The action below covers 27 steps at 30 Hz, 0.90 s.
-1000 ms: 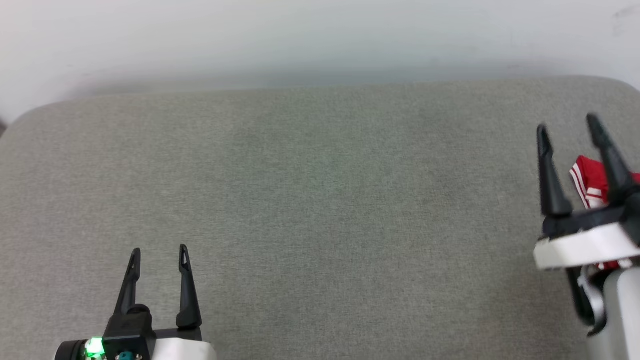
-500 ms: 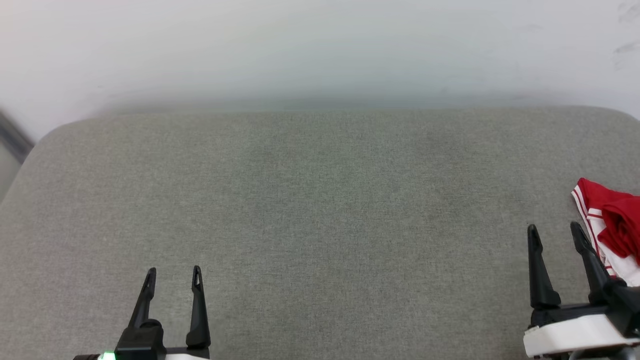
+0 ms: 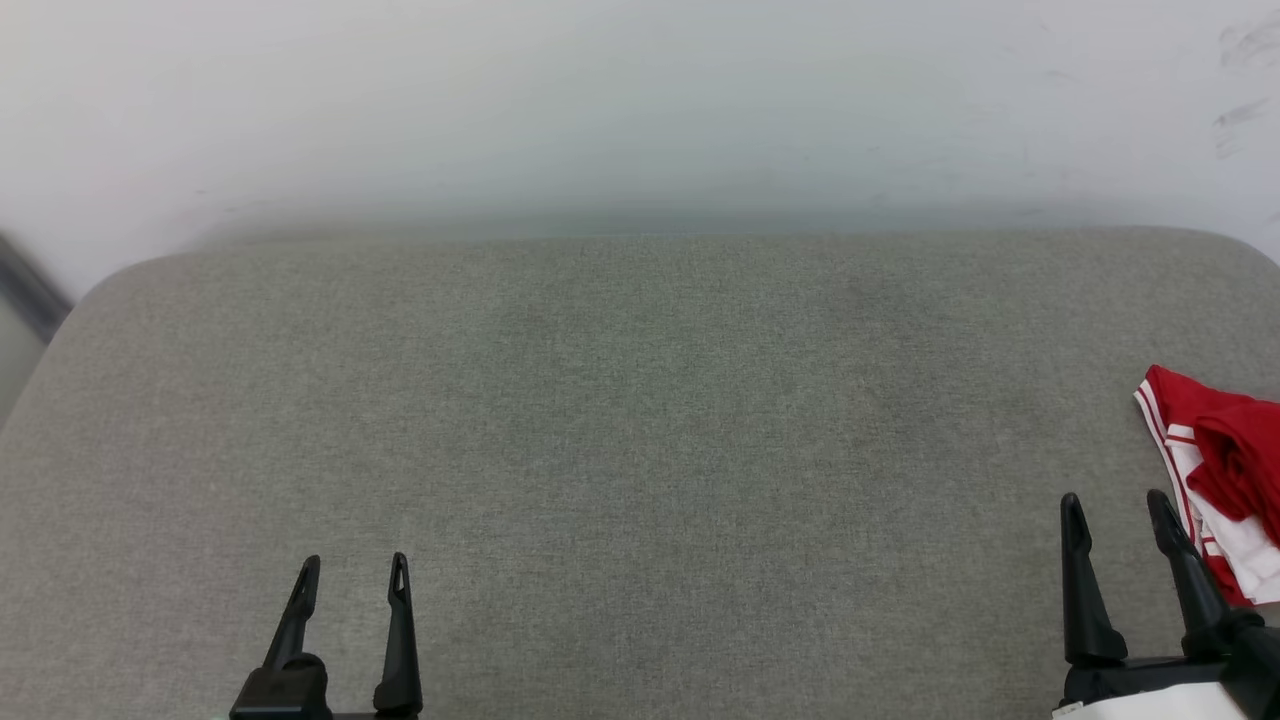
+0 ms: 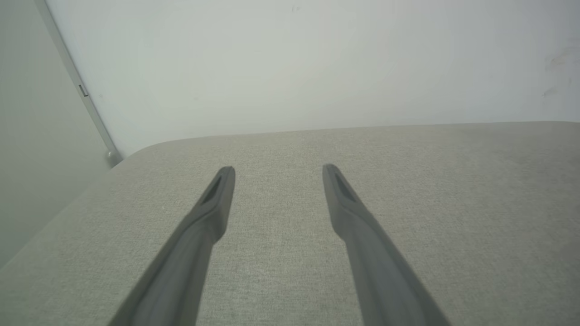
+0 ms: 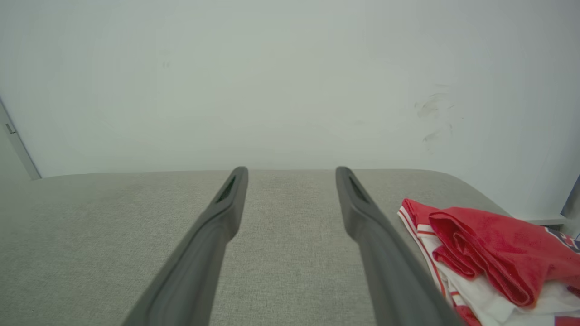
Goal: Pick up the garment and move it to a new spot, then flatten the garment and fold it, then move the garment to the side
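I lose the garment past the head view's right edge; right wrist view clips it at right and bottom. It's bunched, print is a sliver, can't read it. Bodies of left gripper and right gripper cut by head view's bottom edge.

Garment on the desk at the frame's right edge; right pincer lower right, just beside it; left pincer lower left; wall behind.
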Tool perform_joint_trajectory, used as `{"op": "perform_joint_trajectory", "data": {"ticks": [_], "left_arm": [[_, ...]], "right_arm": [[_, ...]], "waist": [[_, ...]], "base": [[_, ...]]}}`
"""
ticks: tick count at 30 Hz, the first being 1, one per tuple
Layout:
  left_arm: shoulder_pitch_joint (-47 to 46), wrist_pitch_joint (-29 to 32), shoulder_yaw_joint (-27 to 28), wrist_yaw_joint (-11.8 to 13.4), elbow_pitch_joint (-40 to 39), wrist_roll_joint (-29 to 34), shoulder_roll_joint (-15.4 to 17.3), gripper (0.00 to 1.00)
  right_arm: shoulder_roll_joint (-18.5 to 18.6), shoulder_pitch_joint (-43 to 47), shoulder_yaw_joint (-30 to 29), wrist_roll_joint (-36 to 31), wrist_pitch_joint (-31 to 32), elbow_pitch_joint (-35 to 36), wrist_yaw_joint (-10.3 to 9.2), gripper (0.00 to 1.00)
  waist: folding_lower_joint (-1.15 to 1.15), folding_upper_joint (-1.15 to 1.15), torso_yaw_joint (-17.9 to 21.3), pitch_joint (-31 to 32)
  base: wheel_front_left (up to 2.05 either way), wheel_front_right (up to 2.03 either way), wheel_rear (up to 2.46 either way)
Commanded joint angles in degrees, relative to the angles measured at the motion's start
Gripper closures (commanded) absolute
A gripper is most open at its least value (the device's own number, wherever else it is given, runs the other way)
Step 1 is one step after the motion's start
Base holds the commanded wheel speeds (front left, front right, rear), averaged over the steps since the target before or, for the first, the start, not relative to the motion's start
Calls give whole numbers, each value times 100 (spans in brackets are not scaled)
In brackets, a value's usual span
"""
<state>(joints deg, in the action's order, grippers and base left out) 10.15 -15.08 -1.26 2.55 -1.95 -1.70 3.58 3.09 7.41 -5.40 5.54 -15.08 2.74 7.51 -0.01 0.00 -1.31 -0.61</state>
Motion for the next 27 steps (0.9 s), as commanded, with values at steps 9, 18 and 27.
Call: {"op": "perform_joint_trajectory", "data": {"ticks": [9,18,27], "left_arm": [[-26,69,-9,-40,269,-426,-11,100],[-239,280,26,-160,444,-1565,38,100],[-411,451,58,-263,595,-2464,68,100]], "right_arm": [[3,-15,65,397,75,-271,0,100],[55,-198,105,1488,288,-449,0,100],[87,-337,130,2350,460,-586,-1,100]], "waist": [[1,0,7,-2],[1,0,16,1],[1,0,24,4]], "base": [[0,0,0],[0,0,0],[0,0,0]]}}
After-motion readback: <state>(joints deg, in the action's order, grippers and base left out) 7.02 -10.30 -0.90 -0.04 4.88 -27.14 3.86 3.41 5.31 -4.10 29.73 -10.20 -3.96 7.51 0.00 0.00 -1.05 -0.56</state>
